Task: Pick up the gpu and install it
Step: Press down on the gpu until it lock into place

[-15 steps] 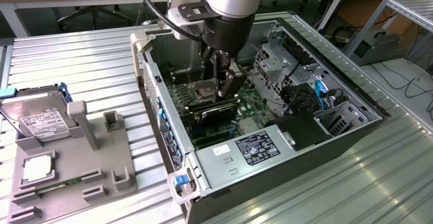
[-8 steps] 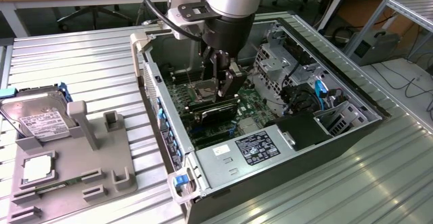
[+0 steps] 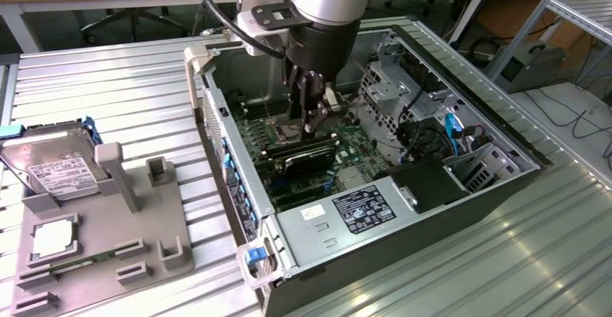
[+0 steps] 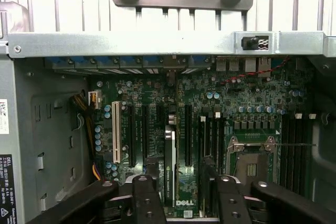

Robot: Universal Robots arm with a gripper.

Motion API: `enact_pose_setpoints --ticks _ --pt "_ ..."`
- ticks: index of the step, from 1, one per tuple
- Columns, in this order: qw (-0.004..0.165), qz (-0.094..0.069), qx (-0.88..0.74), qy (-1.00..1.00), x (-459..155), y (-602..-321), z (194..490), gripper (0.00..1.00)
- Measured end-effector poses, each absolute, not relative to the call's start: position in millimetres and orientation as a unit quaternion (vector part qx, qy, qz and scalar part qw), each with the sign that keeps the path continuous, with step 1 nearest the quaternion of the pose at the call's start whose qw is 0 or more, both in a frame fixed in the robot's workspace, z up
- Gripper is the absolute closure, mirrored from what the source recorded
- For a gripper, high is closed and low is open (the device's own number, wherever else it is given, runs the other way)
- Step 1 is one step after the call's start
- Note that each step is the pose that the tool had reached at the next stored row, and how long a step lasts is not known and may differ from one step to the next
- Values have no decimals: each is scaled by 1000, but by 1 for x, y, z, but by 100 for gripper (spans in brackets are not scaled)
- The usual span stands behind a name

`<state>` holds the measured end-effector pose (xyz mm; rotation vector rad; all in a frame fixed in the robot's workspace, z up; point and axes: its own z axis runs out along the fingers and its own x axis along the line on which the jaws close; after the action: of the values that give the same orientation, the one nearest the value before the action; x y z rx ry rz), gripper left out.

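Wrist view: gripper [image 4: 179, 195] astride gpu [image 4: 169, 169]

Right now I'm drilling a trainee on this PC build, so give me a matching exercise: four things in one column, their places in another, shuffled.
Things:
1. gpu
2. hard drive
3. CPU chip
4. pincer

Places:
A. flat in a recess of the grey holder tray
B. standing on edge on the motherboard inside the computer case
C. lowered into the open case, above the card
D. at the tray's far end, label up

Pairs: 1-B, 2-D, 3-A, 4-C
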<state>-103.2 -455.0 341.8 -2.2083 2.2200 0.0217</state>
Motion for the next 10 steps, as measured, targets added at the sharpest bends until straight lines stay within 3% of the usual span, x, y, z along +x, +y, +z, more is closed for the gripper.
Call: enact_pose_setpoints --ticks 4,10 --pt "5 7 -705 709 -103 -455 342 89" --pt "5 7 -705 709 -101 -455 342 89"
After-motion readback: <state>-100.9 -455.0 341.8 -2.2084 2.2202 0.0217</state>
